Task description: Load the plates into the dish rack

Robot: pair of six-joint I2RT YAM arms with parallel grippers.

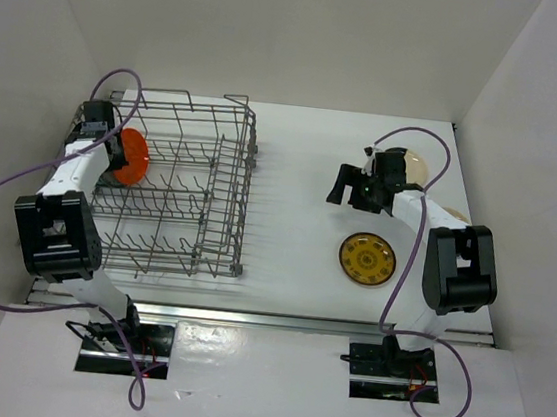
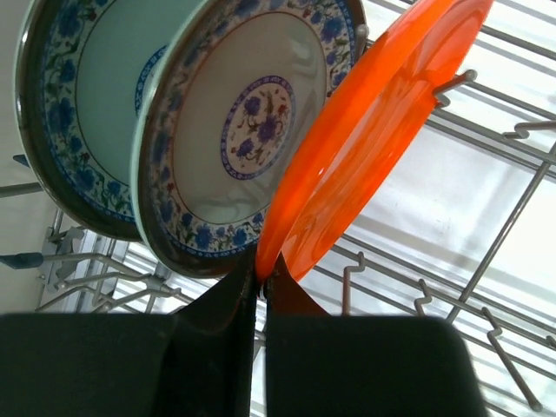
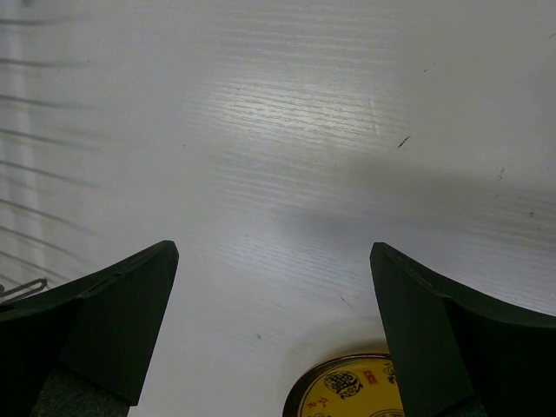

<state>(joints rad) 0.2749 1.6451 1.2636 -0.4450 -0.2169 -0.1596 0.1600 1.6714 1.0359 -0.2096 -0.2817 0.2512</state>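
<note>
Tilted orange plate (image 2: pixel 373 148), seemingly racked, beside two blue-patterned plates (image 2: pixel 252 130) in dish rack (image 1: pixel 229 203).

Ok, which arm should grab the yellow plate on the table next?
Right. The right gripper is open and empty over the table, close to the yellow plate, on that arm's own side. The left gripper is shut on the orange plate at the dish rack, across the table.
</note>
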